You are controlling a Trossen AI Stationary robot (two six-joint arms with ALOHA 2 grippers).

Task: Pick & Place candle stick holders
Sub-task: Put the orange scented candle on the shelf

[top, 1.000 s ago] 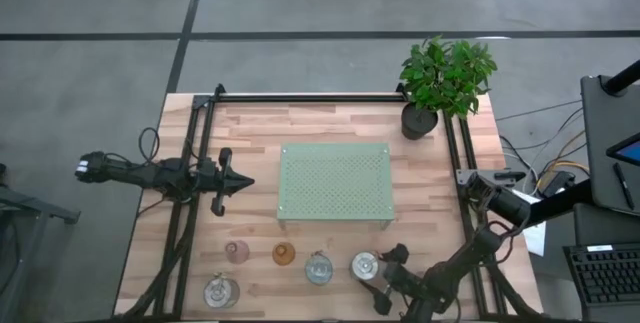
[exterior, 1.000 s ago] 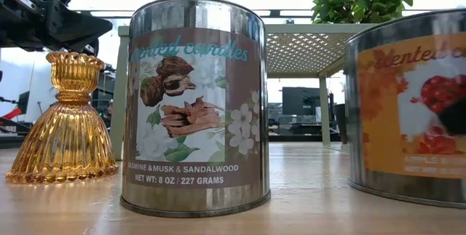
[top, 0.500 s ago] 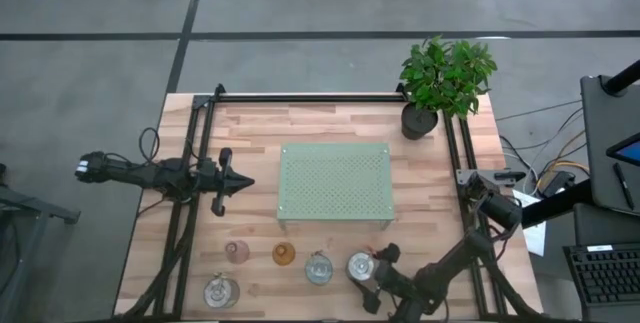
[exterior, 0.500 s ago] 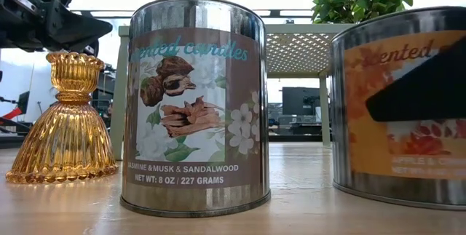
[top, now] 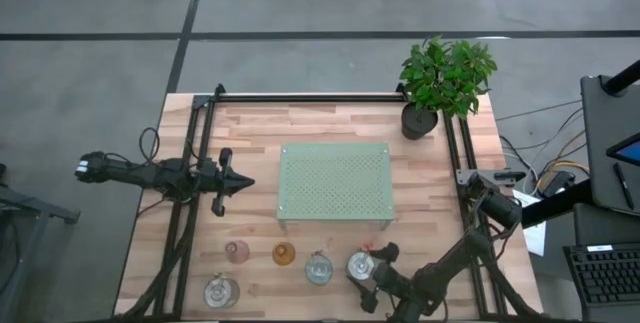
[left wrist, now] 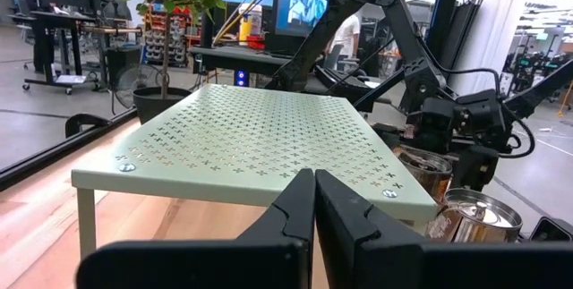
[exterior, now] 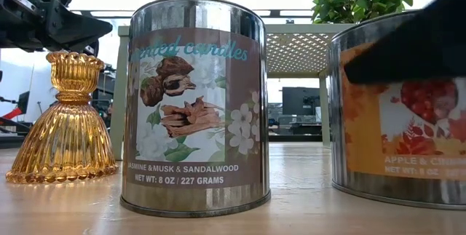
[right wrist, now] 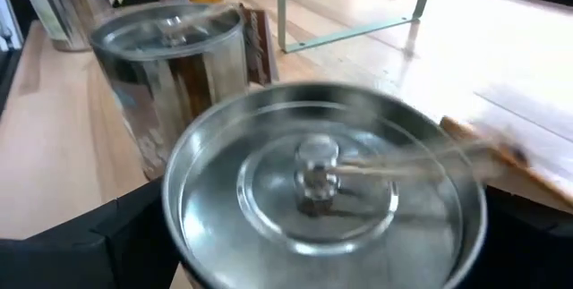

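Along the table's near edge stand a pink holder (top: pixel 236 252), an amber holder (top: pixel 284 254) (exterior: pixel 64 126) and three silver candle tins (top: pixel 318 268) (top: pixel 360 266), each resting on its base. My right gripper (top: pixel 376 276) is open, with one finger on either side of the right-hand tin (right wrist: pixel 322 191). One dark finger (exterior: pixel 415 42) crosses that tin's upper wall in the low view. My left gripper (top: pixel 245 181) (left wrist: pixel 313 201) waits shut, level, left of the green tray (top: pixel 335 183). My right gripper comes at the right-hand tin's upper wall (exterior: pixel 378 97), just below the lid, level and a little downward from the table's right. Its open fingers (right wrist: pixel 125 235) stand on either side of the tin. Which finger touches it is hidden by the tin. The tin stands upright on the table.
A potted plant (top: pixel 445 78) stands at the table's far right corner. The tray's thin legs (left wrist: pixel 86 222) leave a gap beneath it. Bare wood lies between the tray and the near row. Black frame rails (top: pixel 195 213) run along both sides of the table.
My right gripper has moved toward the table's left, around the right-hand tin, and has rolled somewhat. The tin has slid a little toward the table's left and turned about, so another part of its label faces the low view. It stays upright on the table.
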